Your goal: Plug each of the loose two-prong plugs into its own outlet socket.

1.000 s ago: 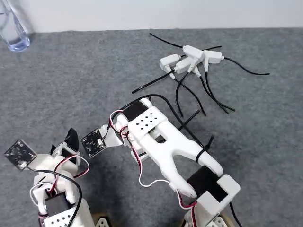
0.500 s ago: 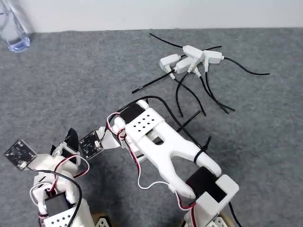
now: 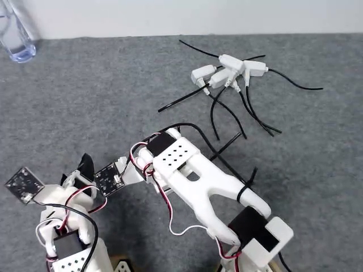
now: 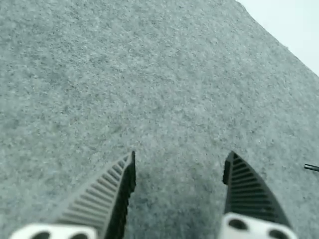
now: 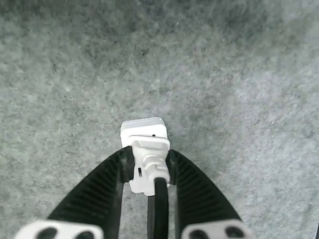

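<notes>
My right gripper [image 5: 148,153] is shut on a white two-prong plug [image 5: 149,172] whose black cord [image 5: 158,209] runs back between the fingers. A white block [image 5: 143,128] sits on the plug's front end, just above the grey carpet. In the high view the right arm [image 3: 193,175] stretches from the near right toward the centre-left. Beside it, low over bare carpet at the near left, my left gripper [image 4: 179,159] stands open with nothing in it. A cluster of white plugs and sockets [image 3: 227,73] with black cords [image 3: 249,113] lies at the far right.
A clear glass vessel [image 3: 16,39] stands in the far left corner. The grey carpet [image 3: 85,102] ends at a white wall along the back. The two arms are close together at the near side.
The right arm has come down slightly, still holding the plug. The left arm and the far cluster have not moved.
</notes>
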